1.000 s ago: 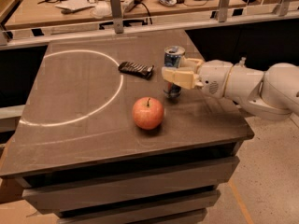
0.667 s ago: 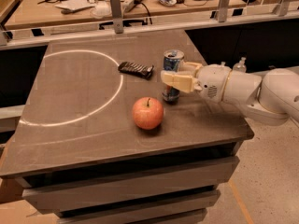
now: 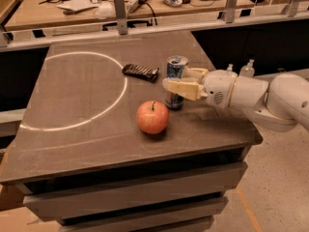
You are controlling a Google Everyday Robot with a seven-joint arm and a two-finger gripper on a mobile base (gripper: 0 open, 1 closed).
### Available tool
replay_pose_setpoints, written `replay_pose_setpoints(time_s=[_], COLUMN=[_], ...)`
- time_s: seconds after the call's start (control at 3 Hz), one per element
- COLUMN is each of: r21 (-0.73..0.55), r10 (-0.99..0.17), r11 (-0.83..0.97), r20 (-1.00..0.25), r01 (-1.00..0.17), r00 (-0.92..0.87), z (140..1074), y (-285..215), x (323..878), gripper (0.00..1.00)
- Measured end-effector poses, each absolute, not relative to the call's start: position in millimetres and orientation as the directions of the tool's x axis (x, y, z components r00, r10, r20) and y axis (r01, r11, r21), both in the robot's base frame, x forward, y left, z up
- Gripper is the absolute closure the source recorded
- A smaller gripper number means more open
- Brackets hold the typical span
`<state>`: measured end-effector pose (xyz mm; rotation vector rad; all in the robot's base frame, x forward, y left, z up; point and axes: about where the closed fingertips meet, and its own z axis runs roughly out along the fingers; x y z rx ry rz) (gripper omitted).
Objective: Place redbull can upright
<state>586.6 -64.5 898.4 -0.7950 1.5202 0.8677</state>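
The redbull can [image 3: 176, 67] is upright near the right side of the dark table [image 3: 77, 144], blue and silver with its silver top showing. Its base is at the table surface or just above it. My gripper [image 3: 175, 81] reaches in from the right. One cream finger [image 3: 182, 88] crosses the front of the can and the other lies behind it, so the can sits between them and is being released. The white arm [image 3: 251, 95] extends off to the right.
A red-orange apple [image 3: 152, 116] sits just front-left of the can. A flat black ridged bar [image 3: 140, 71] lies left of the can. A white circle line [image 3: 72, 124] marks the table's left half. A railing [image 3: 120, 13] and cluttered bench stand behind.
The gripper and the can have shifted slightly left and lower toward the table. The apple and the black bar have not moved.
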Motion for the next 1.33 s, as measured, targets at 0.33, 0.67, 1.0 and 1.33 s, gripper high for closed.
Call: replay_pose_setpoints(time_s=[0.33,0.67,1.0,1.33], r21=[0.081,0.054,0.033,0.002], r10=[-0.026,-0.079,-0.127,-0.189], r11=[0.495,0.501,0.523,0.575], r20=[-0.994,-0.991,-0.985,-0.973], r01=[-0.865,-0.864,-0.852,-0.818], r00=[-0.108,-0.107,-0.116,-0.135], z=[898.8,896.0,892.6,891.5], y=[-71.5,-93.4,-117.8,-156.8], x=[587.3,581.7,574.5,563.9], gripper=[0.01,0.00,0.00,0.00])
